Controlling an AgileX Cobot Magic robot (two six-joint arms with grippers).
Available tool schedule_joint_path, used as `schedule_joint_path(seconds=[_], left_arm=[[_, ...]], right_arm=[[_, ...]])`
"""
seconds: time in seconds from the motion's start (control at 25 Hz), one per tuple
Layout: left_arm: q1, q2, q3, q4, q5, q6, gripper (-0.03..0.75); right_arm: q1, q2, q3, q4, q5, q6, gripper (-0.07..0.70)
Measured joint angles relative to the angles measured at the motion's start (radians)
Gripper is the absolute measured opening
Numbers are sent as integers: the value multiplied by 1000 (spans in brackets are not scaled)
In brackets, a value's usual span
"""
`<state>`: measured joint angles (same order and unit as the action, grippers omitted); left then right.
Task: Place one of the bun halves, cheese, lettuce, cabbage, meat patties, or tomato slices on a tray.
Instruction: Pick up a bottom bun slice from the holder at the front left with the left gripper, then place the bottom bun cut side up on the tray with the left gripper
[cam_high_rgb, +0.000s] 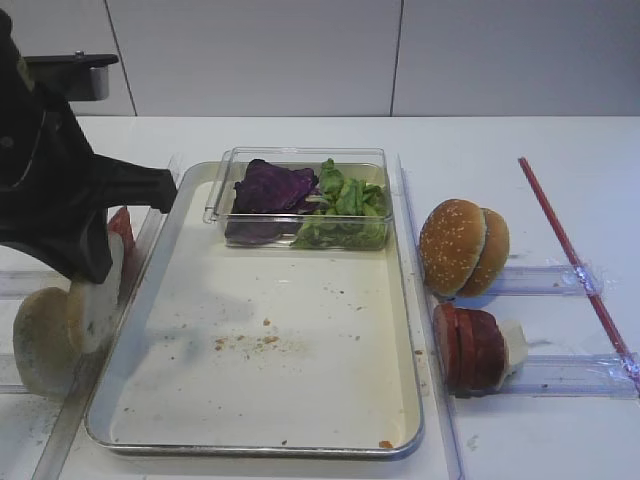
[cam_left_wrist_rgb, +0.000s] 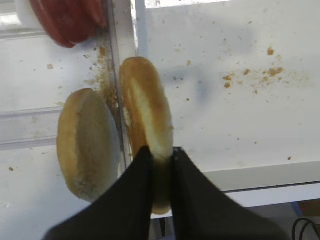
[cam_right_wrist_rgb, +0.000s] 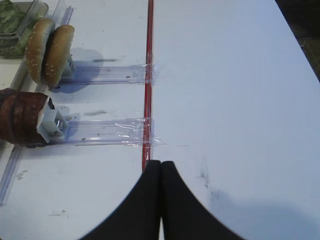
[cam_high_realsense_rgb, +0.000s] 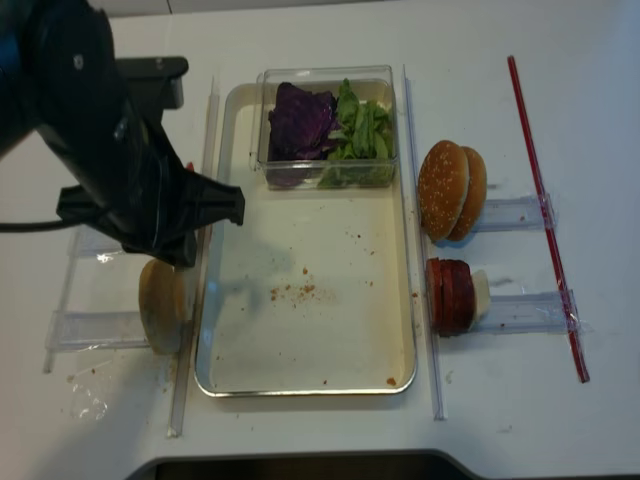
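My left gripper (cam_left_wrist_rgb: 162, 152) is shut on a pale bun half (cam_left_wrist_rgb: 147, 105) held on edge over the left rim of the silver tray (cam_high_rgb: 290, 390). The other bun half (cam_left_wrist_rgb: 87, 142) stands beside it in a clear rail. Red tomato slices (cam_left_wrist_rgb: 70, 20) sit just beyond. A clear box on the tray holds purple cabbage (cam_high_rgb: 270, 187) and green lettuce (cam_high_rgb: 345, 200). Dark meat patties (cam_high_rgb: 470, 345) stand right of the tray. My right gripper (cam_right_wrist_rgb: 161, 162) is shut and empty above the white table. Pale cheese stands at the right end of the patties.
Two halves of a sesame bun (cam_high_rgb: 462, 247) stand on edge right of the tray. A red strip (cam_right_wrist_rgb: 148, 75) crosses the clear rails (cam_right_wrist_rgb: 105, 131) on the right. Brown crumbs (cam_high_rgb: 245, 342) lie on the tray's cream bottom.
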<state>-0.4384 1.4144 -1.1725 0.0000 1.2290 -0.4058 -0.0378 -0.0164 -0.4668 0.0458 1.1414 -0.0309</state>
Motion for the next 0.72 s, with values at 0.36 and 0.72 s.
schedule_joint_path(seconds=[0.36,0.72], left_arm=[[0,0,-38,-202,2,75,60],[0,12,-38,-400,2,225,59]], right_arm=[[0,0,0,0,0,0,168],[0,0,0,0,2,2,168]])
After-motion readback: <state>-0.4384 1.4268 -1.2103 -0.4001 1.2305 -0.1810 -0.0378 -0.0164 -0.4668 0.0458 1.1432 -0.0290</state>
